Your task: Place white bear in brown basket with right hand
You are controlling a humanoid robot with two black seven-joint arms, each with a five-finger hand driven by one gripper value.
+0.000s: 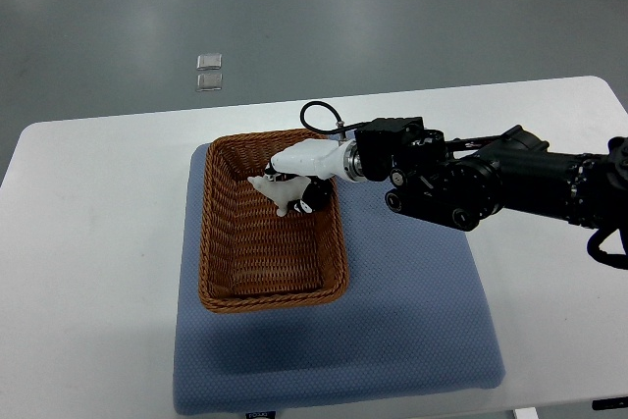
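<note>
Lying slantwise, white bear point(272, 189) under right hand point(306, 180) in brown basket point(221, 272).

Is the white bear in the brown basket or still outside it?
Within the rim, set down: the white bear lies in the brown basket, under the right hand.

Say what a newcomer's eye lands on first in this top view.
The black right arm reaching in from the right edge, its right hand over the far end of the brown basket, fingers by the white bear. The basket sits on a blue pad in the middle of the white table; its near end looks empty.
</note>
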